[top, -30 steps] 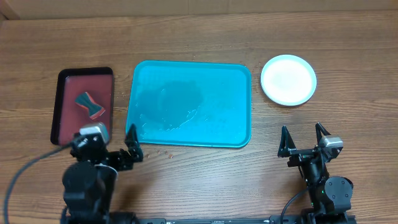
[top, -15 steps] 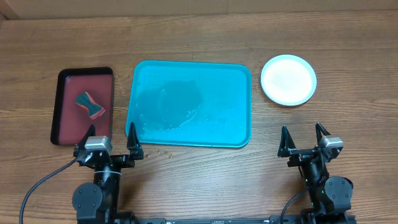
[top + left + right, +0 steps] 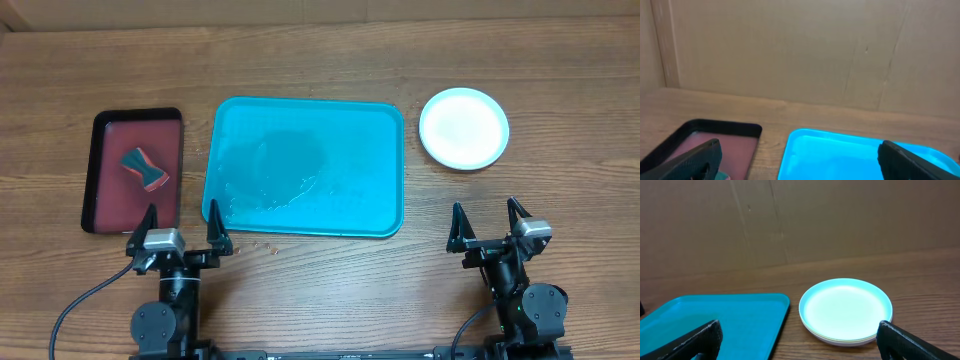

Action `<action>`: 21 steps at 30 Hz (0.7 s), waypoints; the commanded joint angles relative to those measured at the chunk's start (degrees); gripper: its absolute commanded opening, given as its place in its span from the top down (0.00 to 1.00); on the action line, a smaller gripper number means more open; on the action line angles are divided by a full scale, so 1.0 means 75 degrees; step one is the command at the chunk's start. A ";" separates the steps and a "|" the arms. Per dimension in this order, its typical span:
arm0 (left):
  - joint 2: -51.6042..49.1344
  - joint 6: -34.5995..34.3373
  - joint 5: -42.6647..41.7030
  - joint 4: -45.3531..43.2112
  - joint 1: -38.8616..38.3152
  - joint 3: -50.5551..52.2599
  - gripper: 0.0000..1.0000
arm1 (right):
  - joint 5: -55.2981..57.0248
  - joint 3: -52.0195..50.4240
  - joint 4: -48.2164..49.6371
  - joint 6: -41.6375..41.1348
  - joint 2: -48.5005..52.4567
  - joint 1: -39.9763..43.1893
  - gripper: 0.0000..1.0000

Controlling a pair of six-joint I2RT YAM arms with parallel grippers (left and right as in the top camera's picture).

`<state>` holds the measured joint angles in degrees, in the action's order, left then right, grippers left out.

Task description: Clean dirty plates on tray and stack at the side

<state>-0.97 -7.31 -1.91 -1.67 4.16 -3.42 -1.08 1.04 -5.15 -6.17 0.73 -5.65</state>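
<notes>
Lying stacked on the worktop, the plates sit just beside the right end of the tray. At the tray's front left corner the left pincer stands wide open and empty. Beyond the front right corner the right pincer is the same.

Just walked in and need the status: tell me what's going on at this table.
Nothing is being handled right now. The left gripper and right gripper both stand open and empty at the near edge of the table. The plates sit stacked to the right of the turquoise tray, which holds no plates. A sponge lies on the dark red tray at the left.
</notes>
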 commanded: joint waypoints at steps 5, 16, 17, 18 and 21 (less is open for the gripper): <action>0.0105 -0.0242 0.0061 -0.0356 0.0044 0.0423 0.01 | 0.0023 -0.0076 0.0050 0.0032 -0.0076 0.0035 0.00; 0.0105 0.0181 0.0481 0.0813 0.0044 0.0420 0.00 | 0.0023 -0.0076 0.0050 0.0032 -0.0076 0.0035 0.00; 0.0105 0.0213 0.0481 0.0816 0.0044 0.0420 0.00 | 0.0020 -0.0076 0.0052 0.0029 -0.0076 0.0035 0.00; 0.0105 0.0213 0.0481 0.0816 0.0044 0.0420 0.00 | 0.0023 -0.0076 0.0050 0.0029 -0.0076 0.0035 0.00; 0.0105 0.0213 0.0463 0.0819 0.0041 0.0420 0.00 | 0.0020 -0.0076 0.0050 0.0032 -0.0076 0.0035 0.00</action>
<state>-0.86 -7.20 0.91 4.49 4.16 -0.49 -1.06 1.04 -5.13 -6.17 0.73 -5.65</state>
